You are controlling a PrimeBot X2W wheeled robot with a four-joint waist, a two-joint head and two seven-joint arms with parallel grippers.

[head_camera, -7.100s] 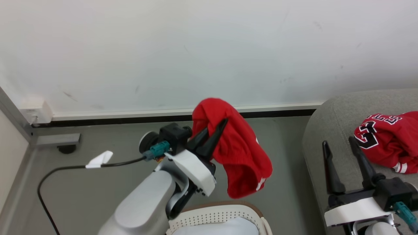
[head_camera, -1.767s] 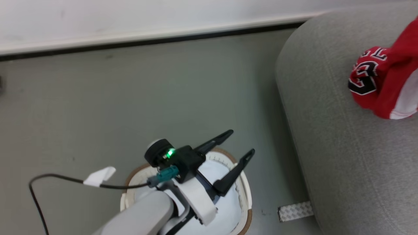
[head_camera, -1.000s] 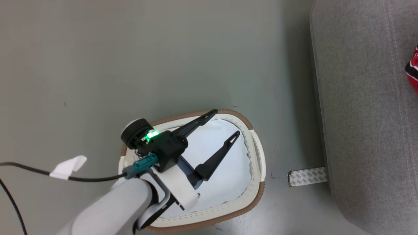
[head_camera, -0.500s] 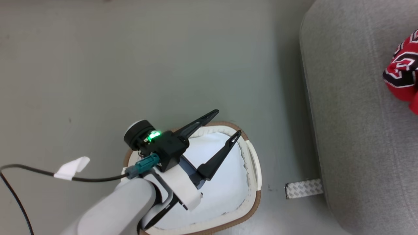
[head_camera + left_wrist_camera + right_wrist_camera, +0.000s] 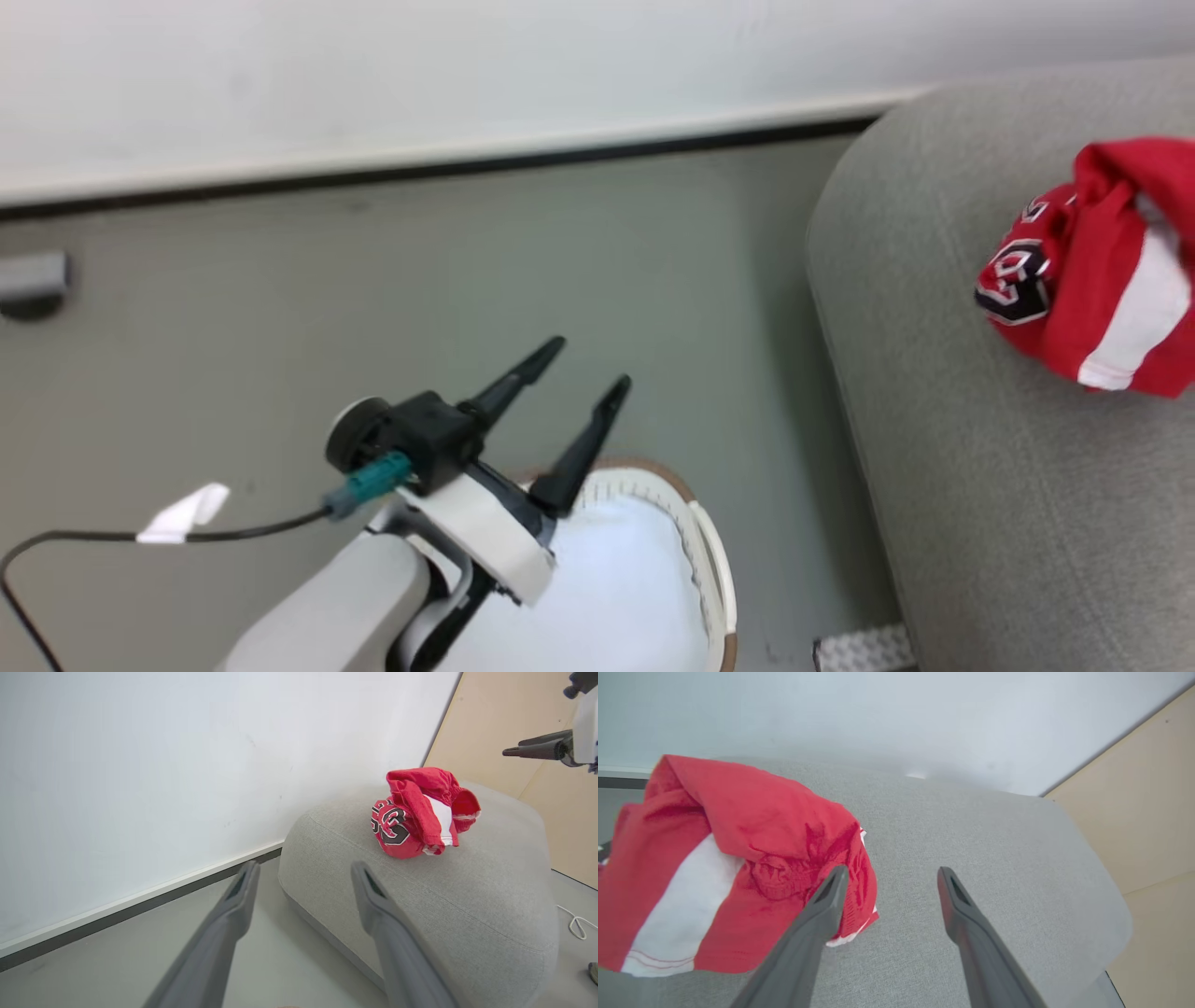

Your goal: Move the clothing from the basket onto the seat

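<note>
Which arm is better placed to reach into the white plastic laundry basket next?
Left, probably: the left tool hangs open by the white basket; the right tool is over the grey fabric seat beside the red clothing.

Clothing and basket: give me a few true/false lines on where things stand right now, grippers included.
1. The clothing lies bunched on the seat. True.
2. The left gripper is shut on a garment. False: its fingers are spread with nothing between them.
3. The basket sits on the seat. False: it stands on the floor beside the seat.
4. The right gripper is open over the seat, next to the clothing. True.
5. A red garment lies in the basket. False: the part of its inside that the head view shows is plain white.
</note>
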